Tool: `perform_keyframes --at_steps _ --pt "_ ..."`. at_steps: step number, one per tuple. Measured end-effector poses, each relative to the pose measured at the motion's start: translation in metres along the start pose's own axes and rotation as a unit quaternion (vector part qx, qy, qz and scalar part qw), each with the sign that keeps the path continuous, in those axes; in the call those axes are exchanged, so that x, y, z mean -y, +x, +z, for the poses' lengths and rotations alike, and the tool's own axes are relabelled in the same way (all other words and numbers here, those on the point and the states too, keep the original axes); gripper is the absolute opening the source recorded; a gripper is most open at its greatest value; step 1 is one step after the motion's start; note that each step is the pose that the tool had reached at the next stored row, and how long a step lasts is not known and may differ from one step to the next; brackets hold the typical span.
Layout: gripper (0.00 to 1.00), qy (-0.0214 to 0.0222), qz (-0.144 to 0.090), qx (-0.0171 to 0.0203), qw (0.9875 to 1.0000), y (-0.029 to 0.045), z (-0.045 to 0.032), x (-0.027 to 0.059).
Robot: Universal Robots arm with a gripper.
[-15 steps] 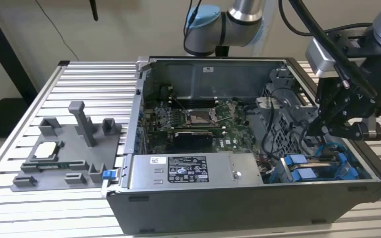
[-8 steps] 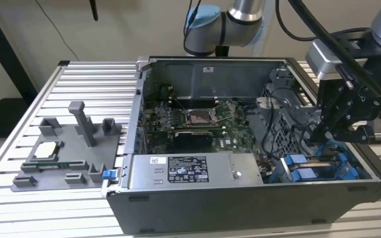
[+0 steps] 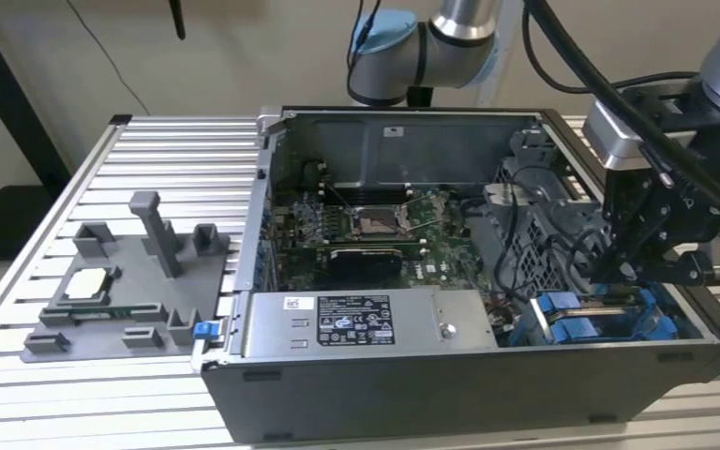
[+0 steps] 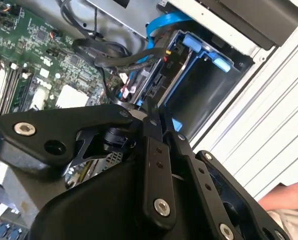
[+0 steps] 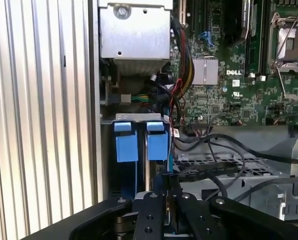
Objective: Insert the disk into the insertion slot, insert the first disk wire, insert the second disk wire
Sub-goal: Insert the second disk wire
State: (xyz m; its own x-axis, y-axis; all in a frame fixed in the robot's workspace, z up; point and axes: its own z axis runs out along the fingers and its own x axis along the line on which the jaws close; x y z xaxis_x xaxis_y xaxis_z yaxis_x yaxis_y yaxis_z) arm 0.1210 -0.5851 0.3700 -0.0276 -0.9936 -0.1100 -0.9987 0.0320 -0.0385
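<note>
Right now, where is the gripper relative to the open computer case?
In the exterior view, the black gripper hangs at the right end of the open dark grey computer case, just above the insertion slot with bright blue plastic rails, beside the perforated grey metal cage.

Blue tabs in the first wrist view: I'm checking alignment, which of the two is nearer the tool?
The blue tab beside the motherboard; the tool sits directly in line with it.

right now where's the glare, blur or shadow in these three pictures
Exterior view: even light, the arm at the exterior view's right edge soft, the insertion slot shaded beneath it. Second wrist view: the slatted table is washed out bright, and the near claw is a dark, soft mass. First wrist view: the table slats glare pale, while the motherboard is sharp.
</note>
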Motion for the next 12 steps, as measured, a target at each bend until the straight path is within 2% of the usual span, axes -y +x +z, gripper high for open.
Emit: perform_keyframes --at_steps 6,12 --pt "0.00 -0.0002 -0.002 0.0000 1.0000 0.0008 0.0113 0.0107" --pt "0.00 0.0002 -0.004 0.0001 1.0000 0.0018 0.0204 0.0118"
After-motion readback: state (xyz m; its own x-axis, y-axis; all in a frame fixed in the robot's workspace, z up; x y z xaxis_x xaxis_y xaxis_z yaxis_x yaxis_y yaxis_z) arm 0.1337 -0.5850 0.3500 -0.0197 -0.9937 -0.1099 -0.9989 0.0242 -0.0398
